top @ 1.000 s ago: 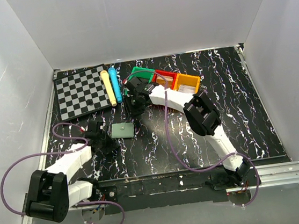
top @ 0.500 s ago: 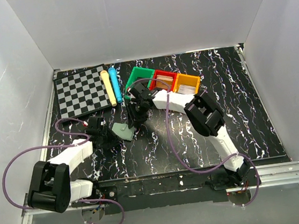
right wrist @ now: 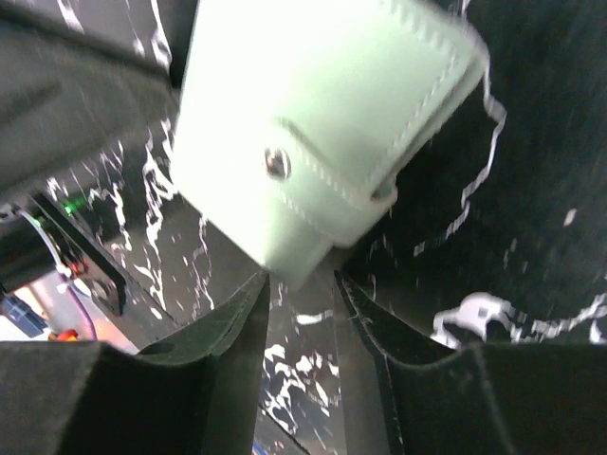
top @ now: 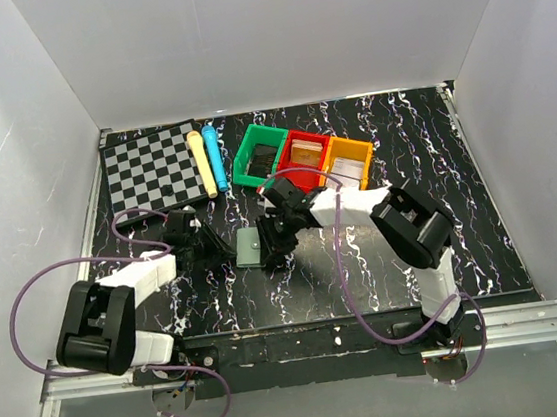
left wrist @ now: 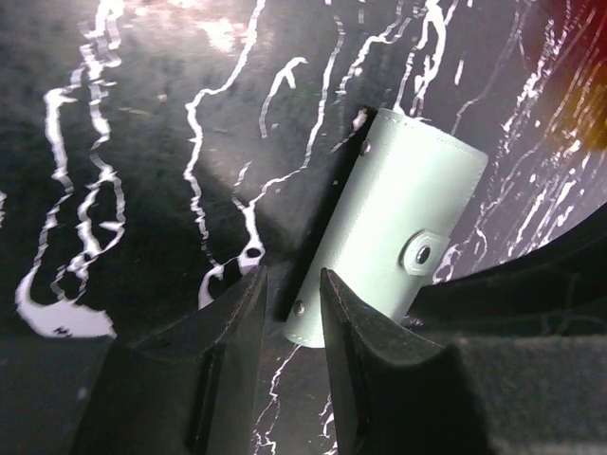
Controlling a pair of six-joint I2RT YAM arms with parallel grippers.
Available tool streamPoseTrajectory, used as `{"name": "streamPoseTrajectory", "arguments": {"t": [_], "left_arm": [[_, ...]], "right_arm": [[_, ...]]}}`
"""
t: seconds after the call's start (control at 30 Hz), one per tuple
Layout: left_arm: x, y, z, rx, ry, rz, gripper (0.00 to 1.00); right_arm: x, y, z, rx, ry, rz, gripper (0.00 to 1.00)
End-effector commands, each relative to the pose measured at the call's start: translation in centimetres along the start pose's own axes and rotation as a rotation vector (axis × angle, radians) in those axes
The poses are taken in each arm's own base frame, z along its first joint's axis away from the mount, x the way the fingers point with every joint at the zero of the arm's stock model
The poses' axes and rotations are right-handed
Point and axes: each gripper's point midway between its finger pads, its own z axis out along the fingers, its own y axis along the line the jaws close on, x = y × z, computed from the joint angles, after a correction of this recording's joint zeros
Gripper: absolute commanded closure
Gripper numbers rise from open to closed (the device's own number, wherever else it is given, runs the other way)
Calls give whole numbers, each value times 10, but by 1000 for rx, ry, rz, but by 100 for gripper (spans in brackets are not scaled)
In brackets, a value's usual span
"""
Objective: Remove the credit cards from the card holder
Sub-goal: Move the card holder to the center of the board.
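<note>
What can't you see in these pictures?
Credit cards: none shows in any view; the card holder covers its inside.
Grip: top view too small, left gripper and right gripper crowd the holder; wrist views leave it unclear.
Right wrist view: holder blurred, top cut off by the frame edge.

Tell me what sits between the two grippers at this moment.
The card holder lies between the left gripper and the right gripper, both fingertips close to it. The top external view shows this.
</note>
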Motion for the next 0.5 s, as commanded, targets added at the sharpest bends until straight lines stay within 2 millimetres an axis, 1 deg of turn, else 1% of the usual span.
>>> {"name": "streamPoseTrajectory", "arguments": {"t": [0.0, 0.1, 0.2, 0.27, 0.33, 0.43, 0.47], "left_arm": [[5, -13, 5, 64, 56, 53, 70], [3, -17, 2, 75, 39, 58, 70], [-7, -21, -8, 69, -8, 70, 68], [-14, -24, -16, 59, -44, 97, 61], [-20, -26, -24, 63, -79, 113, 53], [-23, -28, -28, 80, -105, 127, 40], [-24, -31, -29, 96, -109, 129, 38]], "right_arm": [[12, 13, -19, -26, -43, 0, 57], [14, 5, -34, 21, -79, 10, 52], [11, -5, -53, 64, -129, 25, 39], [10, -10, -62, 76, -151, 16, 25], [8, -9, -68, 57, -167, 11, 16], [1, -5, -70, -16, -180, 77, 15], [-2, -5, -69, -37, -185, 114, 17]]}}
